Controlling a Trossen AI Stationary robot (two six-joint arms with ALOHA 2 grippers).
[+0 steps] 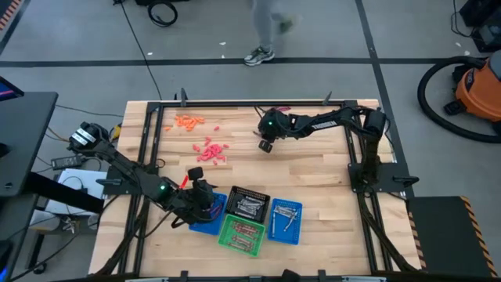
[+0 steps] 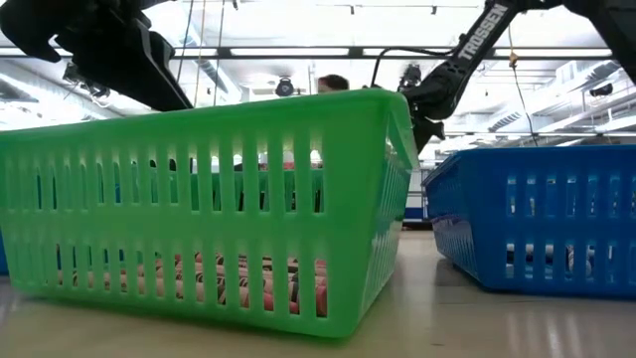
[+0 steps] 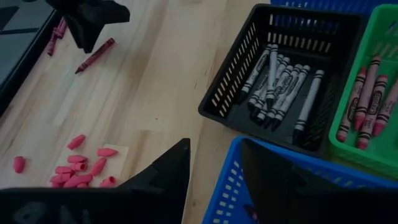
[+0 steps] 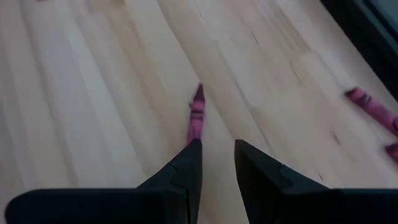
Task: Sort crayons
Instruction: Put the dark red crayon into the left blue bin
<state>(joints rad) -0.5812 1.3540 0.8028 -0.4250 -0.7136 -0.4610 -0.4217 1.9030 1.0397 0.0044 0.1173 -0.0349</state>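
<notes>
Right hand [image 4: 216,155], fingers parted, hangs just short of a maroon crayon [image 4: 196,117] lying lengthwise straight ahead (left hand [image 3: 214,165], spread, is over the baskets).

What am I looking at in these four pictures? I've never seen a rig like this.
Two dark robot arms work at a wooden table. One picture looks straight down, one sits at table height behind the green basket, and one rides on each wrist. The left claw hangs open and empty over a blue basket, beside the black basket of grey crayons. The right claw is open just above a maroon crayon lying on the bare wood. Nothing is held.
</notes>
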